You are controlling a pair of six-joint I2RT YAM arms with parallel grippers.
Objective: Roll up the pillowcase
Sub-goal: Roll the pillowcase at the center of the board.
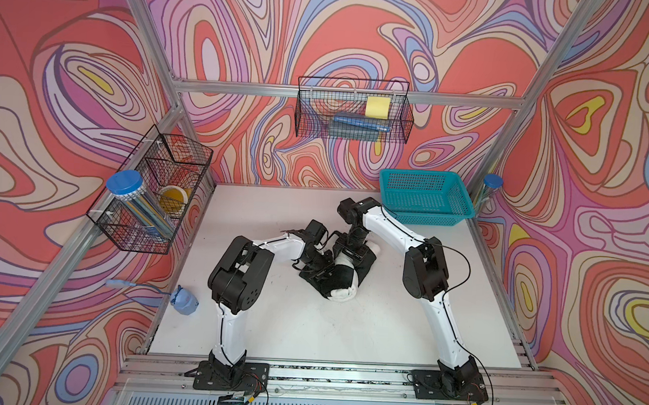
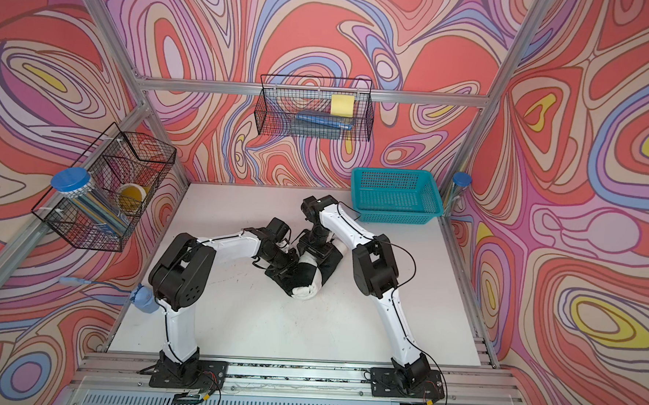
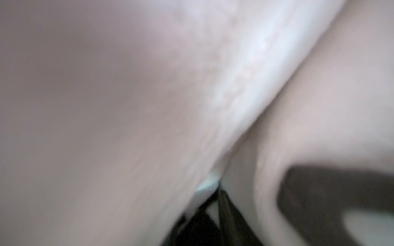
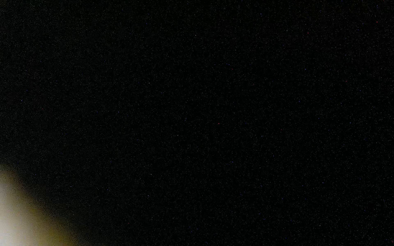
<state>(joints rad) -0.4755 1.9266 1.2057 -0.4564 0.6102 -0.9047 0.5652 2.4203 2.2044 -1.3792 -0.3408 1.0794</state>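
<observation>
Pillowcase roll (image 1: 343, 280) beneath left gripper (image 1: 322, 268) and right gripper (image 1: 355, 255); jaw state unclear, likely buried.

Swirl-patterned walls (image 1: 324, 28) in red, pink and lilac enclose a white table (image 1: 309, 324), framed by aluminium rails (image 1: 245, 89). A wire basket (image 1: 312, 122) hangs at twelve o'clock, a wire rack (image 1: 130, 235) at nine. A teal basket (image 1: 429, 218) sits at two.

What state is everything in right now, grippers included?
pillowcase: rolled into a bundle on the table
left gripper: down at the roll, jaws hidden
right gripper: down at the roll, jaws hidden
teal plastic basket: upright, empty
blue-lidded jar: lid on, tilted in the side wire basket
</observation>
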